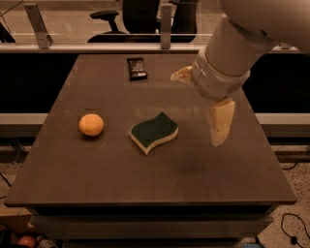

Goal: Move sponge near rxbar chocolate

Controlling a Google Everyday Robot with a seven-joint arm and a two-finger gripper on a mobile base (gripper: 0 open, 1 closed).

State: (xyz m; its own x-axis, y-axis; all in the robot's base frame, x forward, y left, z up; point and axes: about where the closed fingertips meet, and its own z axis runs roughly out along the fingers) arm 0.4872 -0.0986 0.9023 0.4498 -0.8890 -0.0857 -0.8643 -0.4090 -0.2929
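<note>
The sponge (154,131), wavy with a dark green top over pale yellow foam, lies flat near the middle of the table. The rxbar chocolate (136,68), a small dark bar, lies at the far edge, well apart from the sponge. My gripper (196,109) hangs above the table to the right of the sponge and does not touch it. It is open and empty, with one pale finger (220,121) pointing down and the other (181,73) farther back.
A round orange fruit (91,124) sits left of the sponge. The dark table (145,184) ends in edges on all sides. A rail and office chairs (140,14) stand behind it. My large arm (242,43) covers the upper right.
</note>
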